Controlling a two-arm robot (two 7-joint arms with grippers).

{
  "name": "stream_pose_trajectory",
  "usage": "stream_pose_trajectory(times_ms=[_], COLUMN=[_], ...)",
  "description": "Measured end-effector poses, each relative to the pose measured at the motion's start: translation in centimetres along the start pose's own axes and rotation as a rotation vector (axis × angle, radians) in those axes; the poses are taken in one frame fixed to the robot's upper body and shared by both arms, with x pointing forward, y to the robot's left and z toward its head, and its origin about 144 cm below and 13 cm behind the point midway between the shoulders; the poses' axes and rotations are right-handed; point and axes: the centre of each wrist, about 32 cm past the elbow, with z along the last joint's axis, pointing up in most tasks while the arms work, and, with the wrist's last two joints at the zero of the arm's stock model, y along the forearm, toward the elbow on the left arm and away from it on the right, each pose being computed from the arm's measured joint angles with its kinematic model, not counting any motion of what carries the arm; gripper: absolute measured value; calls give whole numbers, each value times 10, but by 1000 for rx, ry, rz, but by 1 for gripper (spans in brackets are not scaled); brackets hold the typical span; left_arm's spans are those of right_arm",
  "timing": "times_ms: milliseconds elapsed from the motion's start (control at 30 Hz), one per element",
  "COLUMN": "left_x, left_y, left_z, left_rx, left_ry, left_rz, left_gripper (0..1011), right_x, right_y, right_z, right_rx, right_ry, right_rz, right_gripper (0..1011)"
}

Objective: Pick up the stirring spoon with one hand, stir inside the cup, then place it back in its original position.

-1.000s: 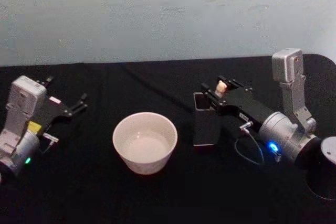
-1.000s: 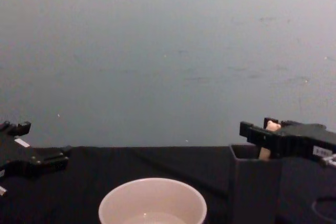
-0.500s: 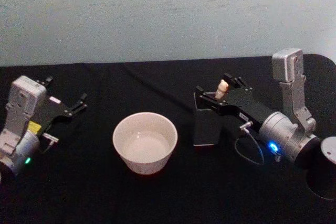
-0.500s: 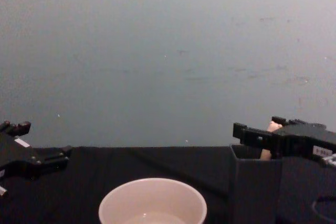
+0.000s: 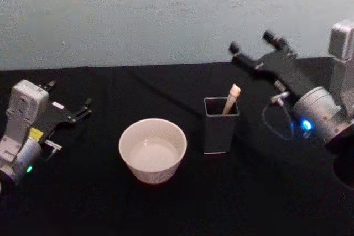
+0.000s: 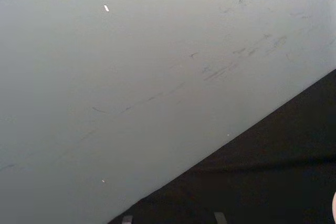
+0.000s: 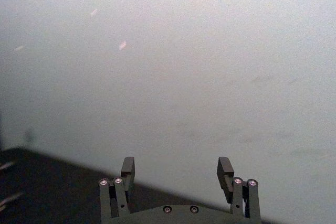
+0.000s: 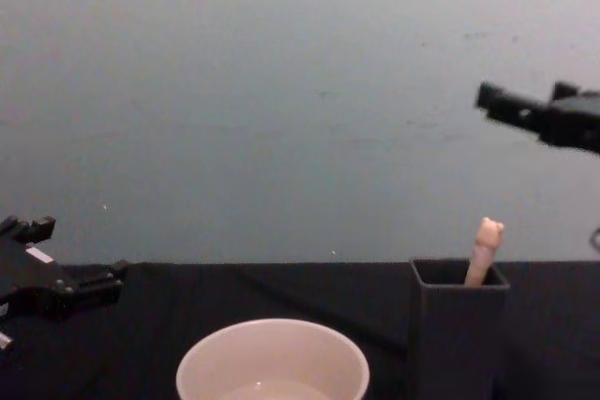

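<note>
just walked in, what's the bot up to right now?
Nothing is held at the moment. The stirring spoon stands in the dark grey holder, its bear-head knob leaning out over the rim. The right gripper is raised above and behind the holder, open and empty. The cream cup sits to the holder's left, with no spoon in it. The left gripper is parked low at the table's left side.
</note>
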Motion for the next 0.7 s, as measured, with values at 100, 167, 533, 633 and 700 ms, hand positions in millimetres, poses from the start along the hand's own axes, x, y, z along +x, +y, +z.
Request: stream_pose_trajectory(times_ms=[100, 167, 533, 633, 700], left_x=[0, 0, 0, 0, 0], left_y=[0, 0, 0, 0, 0], left_z=[0, 0, 0, 0, 0], left_rx=[0, 0, 0, 0, 0], left_ry=[0, 0, 0, 0, 0], left_rz=[0, 0, 0, 0, 0], left_gripper=[1001, 1001, 1001, 1001, 1001], right_x=[7, 11, 16, 13, 12], right_y=[0, 0, -14, -19, -20], right_z=[1, -5, -58, -70, -76], right_rx=[30, 21, -192, -249, -277], right_ry=[-51, -100, -204, -198, -195], right_rz=[-86, -152, -242, -224, -212], right_gripper=[1002, 1000, 1002, 1000, 1002])
